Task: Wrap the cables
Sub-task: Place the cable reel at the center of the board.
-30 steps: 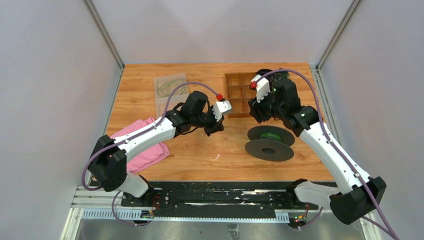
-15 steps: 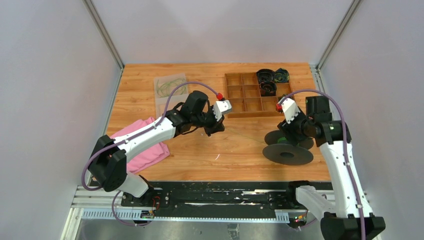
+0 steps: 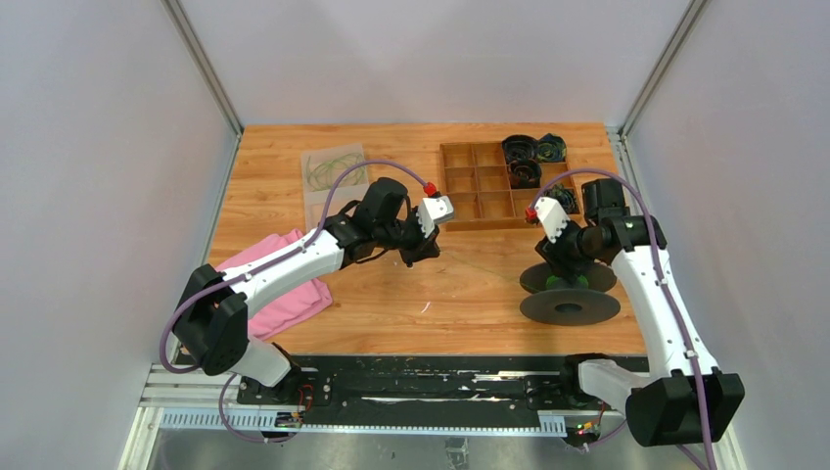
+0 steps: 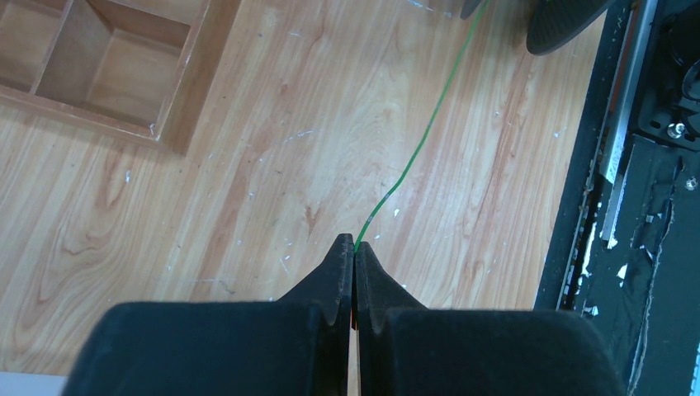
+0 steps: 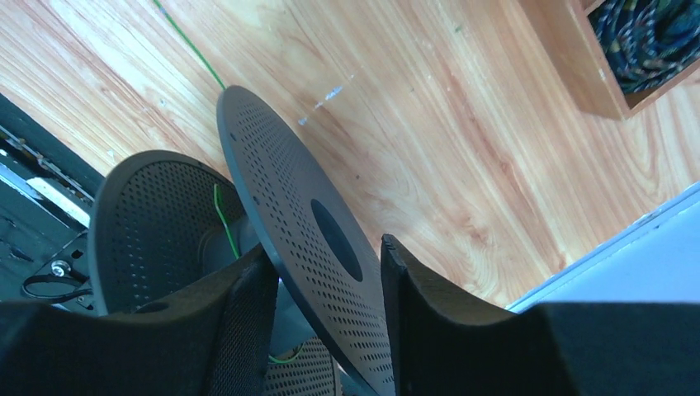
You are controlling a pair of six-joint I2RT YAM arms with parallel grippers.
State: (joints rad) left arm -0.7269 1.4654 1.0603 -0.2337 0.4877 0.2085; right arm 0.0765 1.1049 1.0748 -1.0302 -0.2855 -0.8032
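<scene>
Holding the wire end while the reel takes it up

The left gripper (image 4: 355, 247) has its jaws pressed together on the end of the thin green cable (image 4: 421, 140), probably to keep the wire stretched for winding. From these fingertips the cable runs forward over the table (image 4: 248, 181) to the black spool (image 5: 281, 181), well ahead. There the right gripper (image 5: 326, 247) sits astride the upper flange, one finger on each side; whether it really pinches, I cannot tell. Farther, beyond the closed jaws, lies the wooden tray (image 4: 177, 115).
</scene>
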